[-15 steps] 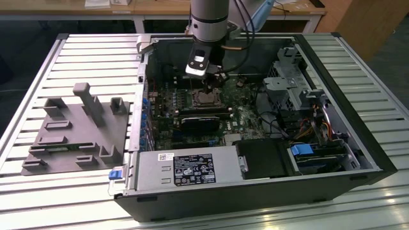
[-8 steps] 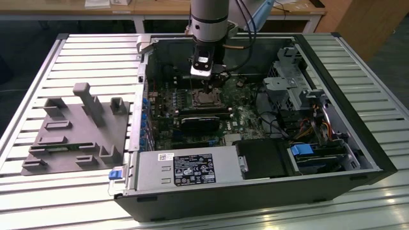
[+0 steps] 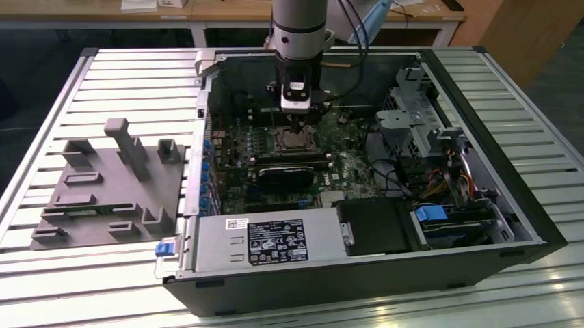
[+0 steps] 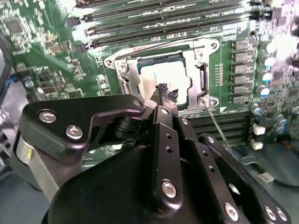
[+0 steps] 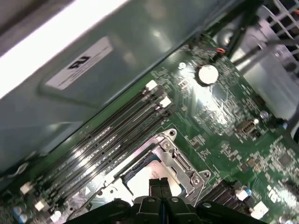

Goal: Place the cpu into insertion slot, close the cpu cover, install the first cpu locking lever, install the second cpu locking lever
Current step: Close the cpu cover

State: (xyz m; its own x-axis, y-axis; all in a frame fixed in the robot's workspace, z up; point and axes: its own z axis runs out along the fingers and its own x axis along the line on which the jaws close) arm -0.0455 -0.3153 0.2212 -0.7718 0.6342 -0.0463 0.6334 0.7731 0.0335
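Gripper [image 4: 166, 91] is inside the open computer case [image 3: 474, 89], directly above the insertion slot [image 4: 208, 46]. In both wrist views its two fingers [image 5: 160, 185] are pressed together with no gap, and nothing is visible between them.

The cpu [image 4: 161, 74] sits in the slot, its dull silver top facing up. The fingertips are over the near edge of that top; contact cannot be confirmed. The cpu cover [image 4: 128, 79] lies flat around the chip, which shows through its window. A thin wire lever [image 4: 216, 125] angles away from one socket corner, across the green board.

Surroundings: long black memory slots [image 5: 107, 135] run just beside the socket, between it and the case wall. A row of capacitors [image 4: 266, 60] stands on the other side. In the exterior view, a grey fixture block [image 3: 109, 184] lies outside the case, at that view's left. Nothing lies between the fingers and the chip.
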